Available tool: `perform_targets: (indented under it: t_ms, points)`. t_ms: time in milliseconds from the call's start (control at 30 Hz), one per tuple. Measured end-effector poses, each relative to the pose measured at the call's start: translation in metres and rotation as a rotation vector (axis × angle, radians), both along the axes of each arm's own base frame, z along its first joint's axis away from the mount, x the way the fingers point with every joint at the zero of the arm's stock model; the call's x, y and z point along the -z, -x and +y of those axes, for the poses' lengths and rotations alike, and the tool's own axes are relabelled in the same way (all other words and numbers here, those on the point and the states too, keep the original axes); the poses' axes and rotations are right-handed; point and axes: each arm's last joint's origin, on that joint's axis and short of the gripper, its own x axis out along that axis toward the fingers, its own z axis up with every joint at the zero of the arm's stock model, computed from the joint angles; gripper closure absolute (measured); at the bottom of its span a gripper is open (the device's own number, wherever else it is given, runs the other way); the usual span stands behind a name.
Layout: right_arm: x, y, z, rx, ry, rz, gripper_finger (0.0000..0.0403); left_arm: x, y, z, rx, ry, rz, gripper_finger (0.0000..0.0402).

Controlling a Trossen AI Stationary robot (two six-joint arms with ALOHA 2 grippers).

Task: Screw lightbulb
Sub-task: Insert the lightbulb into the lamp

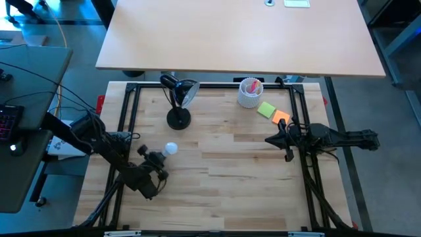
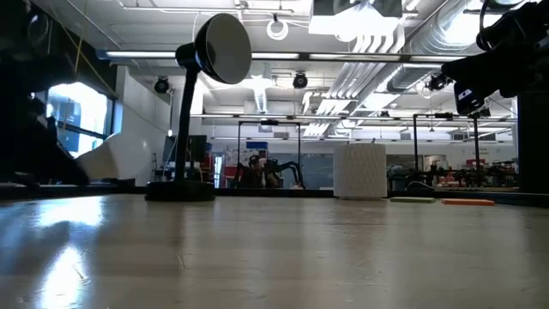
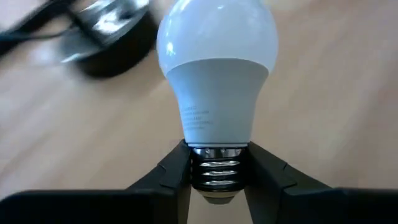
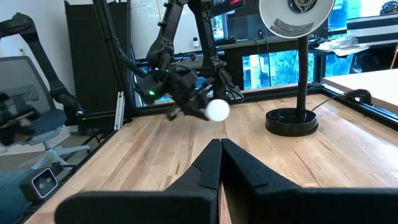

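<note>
Your left claw [image 3: 216, 180] is clamped on the screw base of the lightbulb [image 3: 216, 74], globe pointing toward the lamp [image 1: 179, 99], seemingly just above the worktop [image 1: 230, 164]; right claw [image 4: 221, 152] waits closed, empty.

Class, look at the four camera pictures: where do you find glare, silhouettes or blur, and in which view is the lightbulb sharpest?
Low view: bright ceiling lights behind turn the desk lamp into a dark silhouette and cast sheen on the table. Left wrist view: the lightbulb is sharp, with a highlight on its dome, while the background is blurred. High view: even light, the bulb tiny and bright. Right wrist view: the bulb looks washed out.
</note>
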Motion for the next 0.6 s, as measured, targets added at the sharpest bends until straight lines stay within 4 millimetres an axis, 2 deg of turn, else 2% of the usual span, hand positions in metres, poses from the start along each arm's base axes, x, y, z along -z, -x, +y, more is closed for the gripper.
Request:
perform_targets:
  t_ms: [167,267,367,433,600]
  points:
    - [0.000,0.000,0.000,0.000,0.000,0.000,0.0399,-0.006,-0.034,-0.027,0.289,0.119,-0.213,0.0302]
    - [0.000,0.000,0.000,0.000,0.000,0.000,0.0399,-0.022,-0.059,-0.032,0.527,0.185,-0.316,0.0302]
    - [0.000,0.000,0.000,0.000,0.000,0.000,0.0399,-0.039,-0.079,-0.024,0.683,0.163,-0.421,0.0302]
    - [0.000,0.000,0.000,0.000,0.000,0.000,0.0399,-0.048,-0.091,-0.012,0.751,0.137,-0.472,0.0302]
    - [0.000,0.000,0.000,0.000,0.000,0.000,0.0399,-0.067,-0.124,0.018,0.905,0.248,-0.539,0.0302]
